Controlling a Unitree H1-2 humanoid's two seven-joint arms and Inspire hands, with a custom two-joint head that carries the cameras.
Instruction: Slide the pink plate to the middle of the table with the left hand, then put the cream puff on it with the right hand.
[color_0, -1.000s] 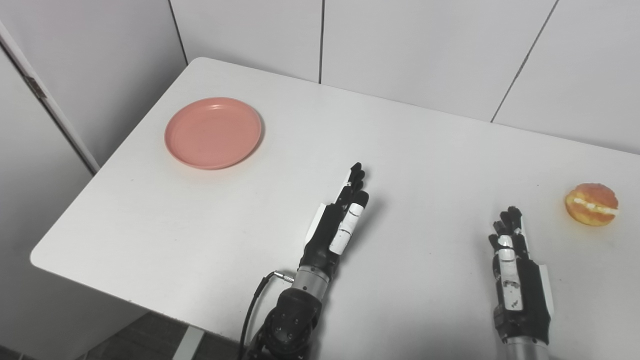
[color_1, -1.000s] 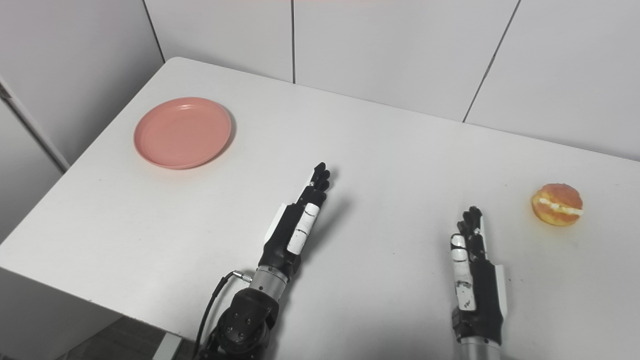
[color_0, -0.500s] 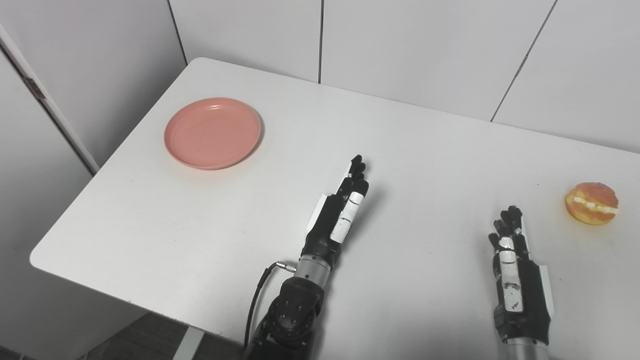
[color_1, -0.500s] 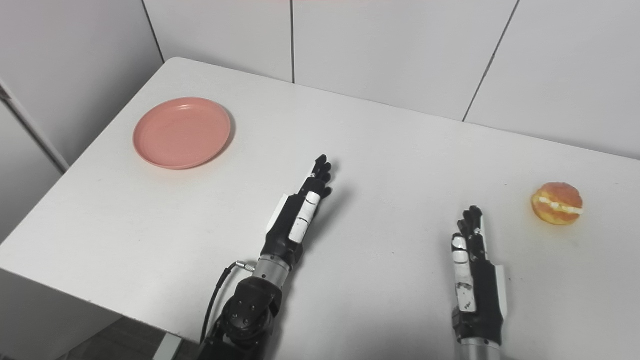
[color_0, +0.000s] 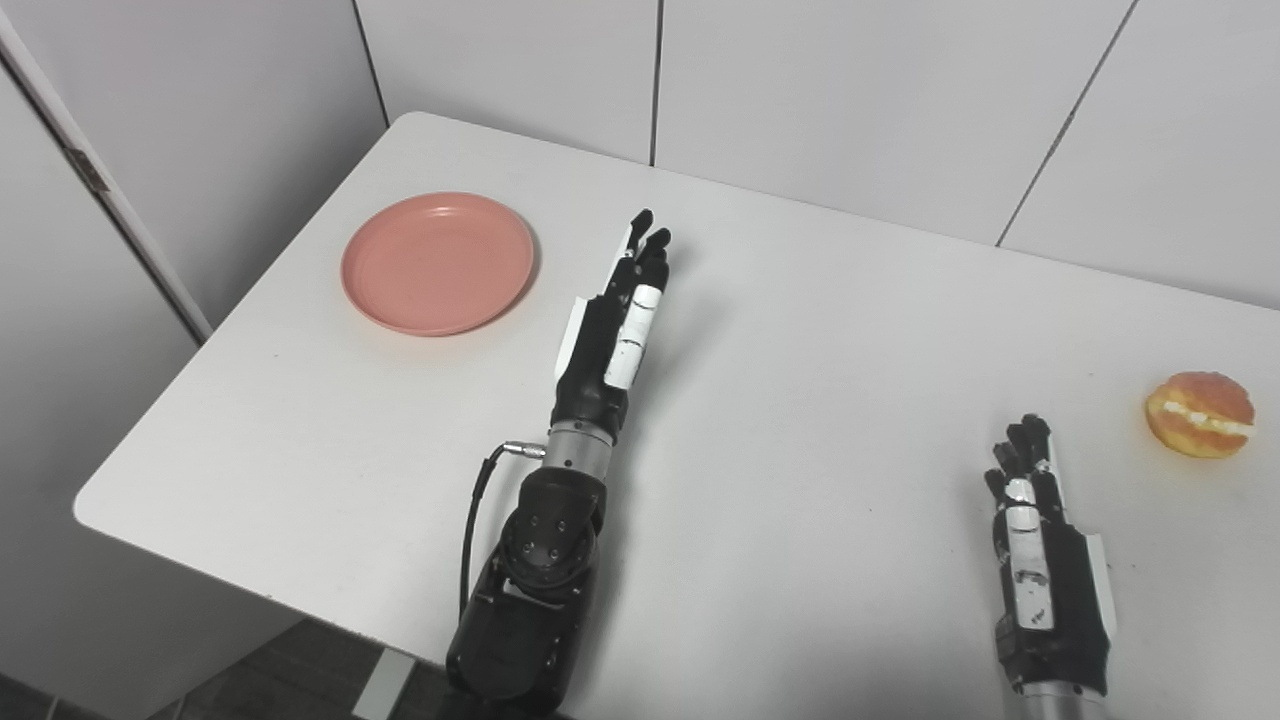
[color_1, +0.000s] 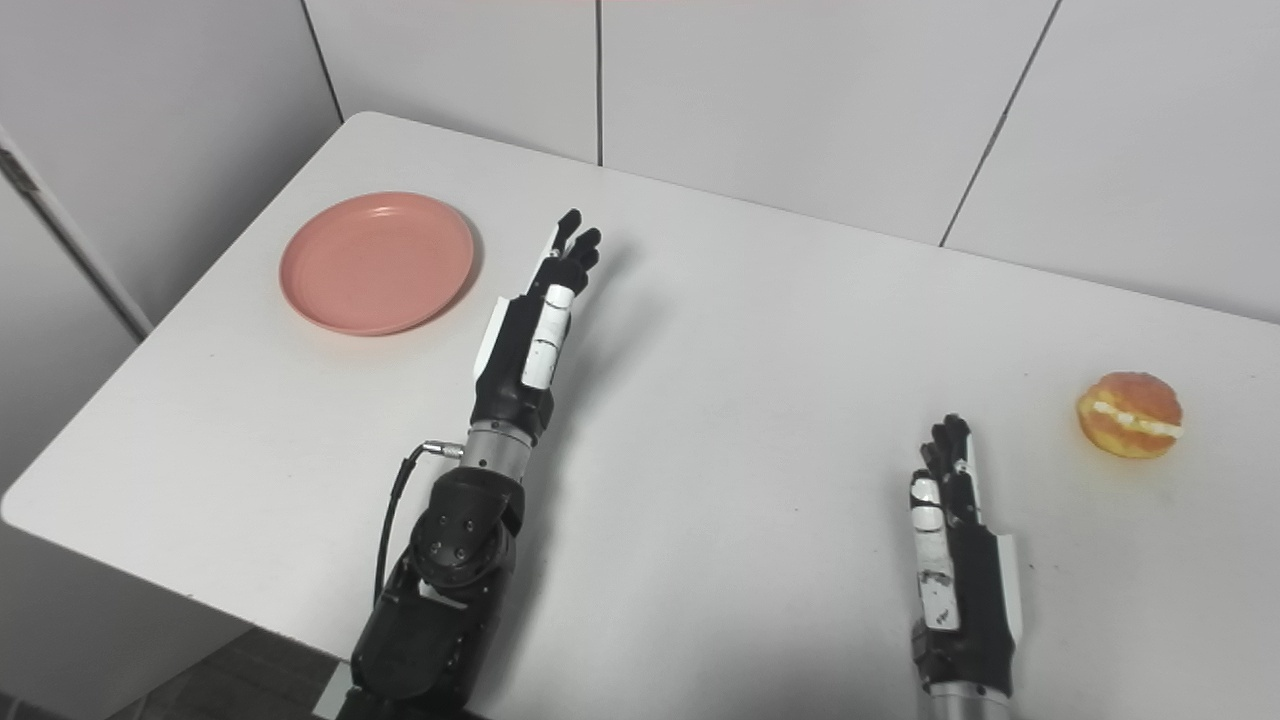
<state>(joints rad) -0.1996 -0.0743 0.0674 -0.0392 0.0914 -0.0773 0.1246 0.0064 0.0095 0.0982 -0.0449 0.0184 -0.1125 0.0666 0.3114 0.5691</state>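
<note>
Two head cameras, set side by side, look steeply down at the same white table (color_0: 800, 330) from near its front edge

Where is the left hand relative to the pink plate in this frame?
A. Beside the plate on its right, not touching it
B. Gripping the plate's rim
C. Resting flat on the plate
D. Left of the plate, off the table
A: the left hand is open with fingers straight, just right of the plate, with bare table showing between them.
</note>
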